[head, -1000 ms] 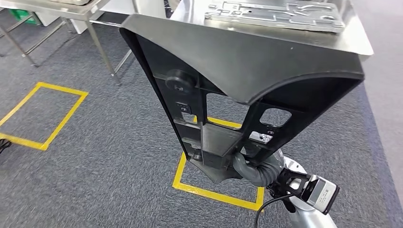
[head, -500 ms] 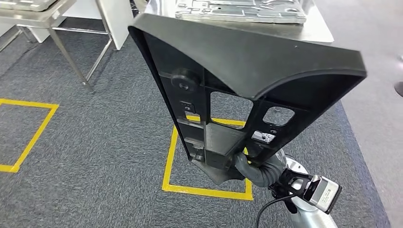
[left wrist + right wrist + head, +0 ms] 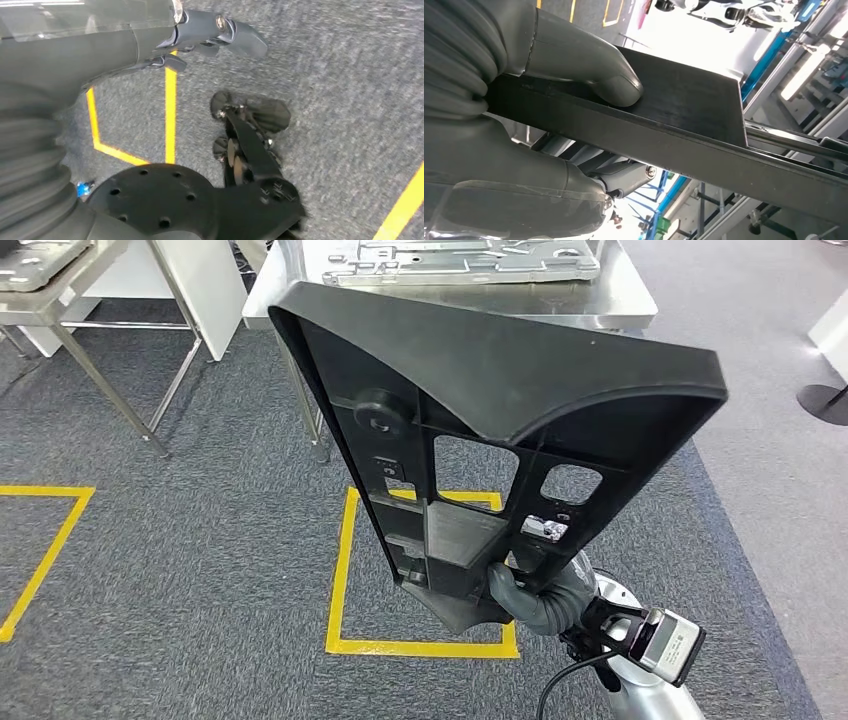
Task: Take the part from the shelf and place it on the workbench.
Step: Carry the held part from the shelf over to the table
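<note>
A large black plastic part [image 3: 500, 370], ribbed and with cut-outs, stands upright in front of me in the head view. My right hand [image 3: 535, 595] grips it at its narrow lower end. In the right wrist view the thumb [image 3: 574, 55] presses on the part's flat black face [image 3: 684, 100], with the fingers under its edge. The steel workbench [image 3: 635, 302] lies straight ahead beyond the part, and a grey metal plate [image 3: 460, 260] lies on it. My left hand [image 3: 200, 35] hangs over the carpet, fingers stretched out and holding nothing.
A yellow taped square [image 3: 345, 570] marks the grey carpet under the part, just before the workbench legs. A second steel table [image 3: 60, 290] and a white panel [image 3: 195, 280] stand at the far left. A dark round stand base [image 3: 825, 400] sits at the right.
The camera has turned: the workbench and the taped square have slid left towards the picture's middle. The part stays in my right hand's grip, held the same way.
</note>
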